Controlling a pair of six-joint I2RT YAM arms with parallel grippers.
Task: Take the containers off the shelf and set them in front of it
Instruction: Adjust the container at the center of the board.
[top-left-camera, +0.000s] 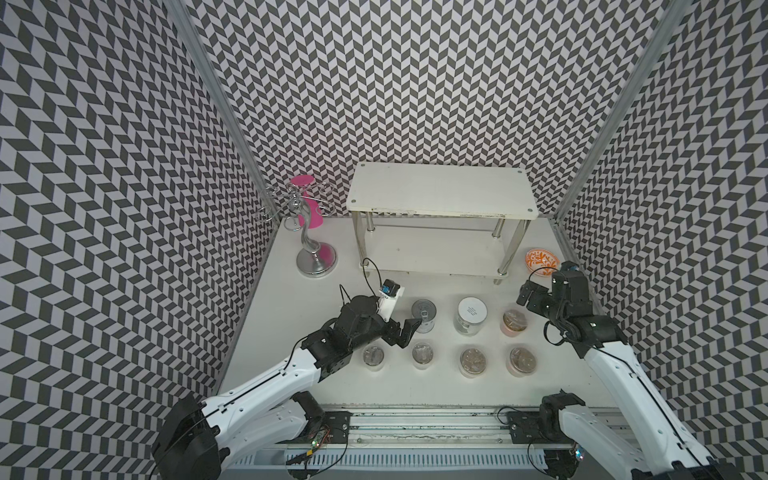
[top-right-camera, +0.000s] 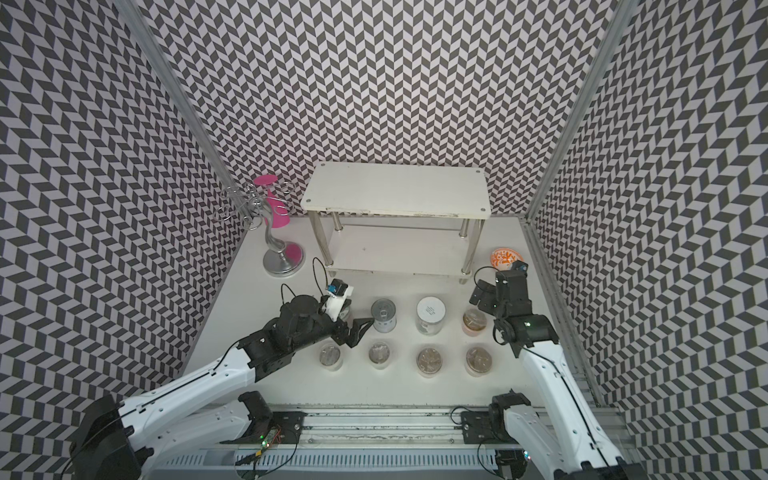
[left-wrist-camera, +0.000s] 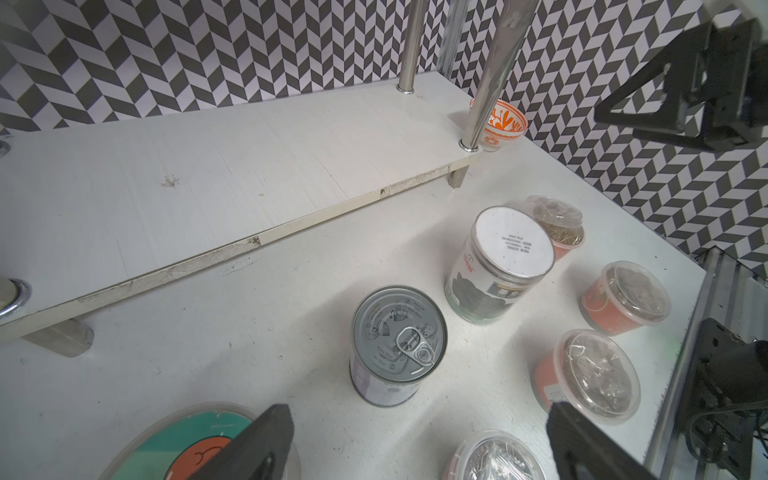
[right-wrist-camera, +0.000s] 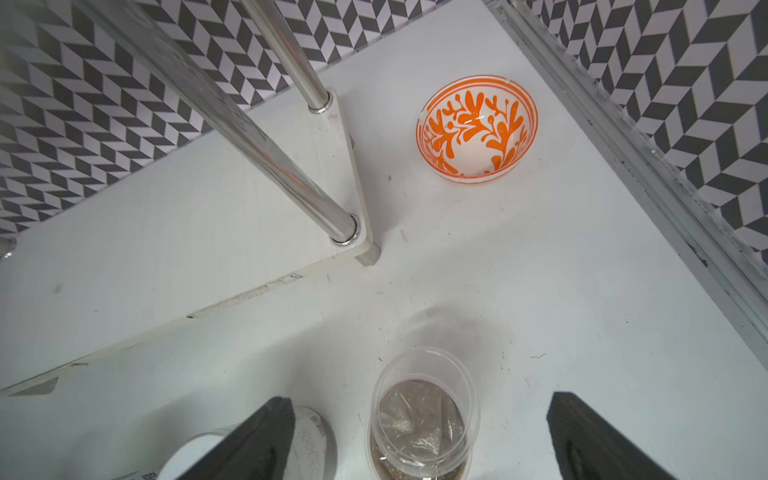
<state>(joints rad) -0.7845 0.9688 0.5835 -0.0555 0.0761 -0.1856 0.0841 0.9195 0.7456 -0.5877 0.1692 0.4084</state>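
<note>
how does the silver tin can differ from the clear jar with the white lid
The silver tin can has a grey metal top with a pull ring; the clear jar with the white lid has a flat white lid with small print. The can's wall is opaque, the jar's see-through behind a label. Both stand upright on the white table, side by side in front of the white shelf.

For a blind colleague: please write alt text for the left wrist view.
A silver pull-tab tin can stands upright on the white table before the bare lower board of a white chrome-legged shelf, ahead of the open left hand. Nearby stand a white-lidded clear jar and clear plastic tubs; an orange-and-white patterned bowl sits beside the shelf.
</note>
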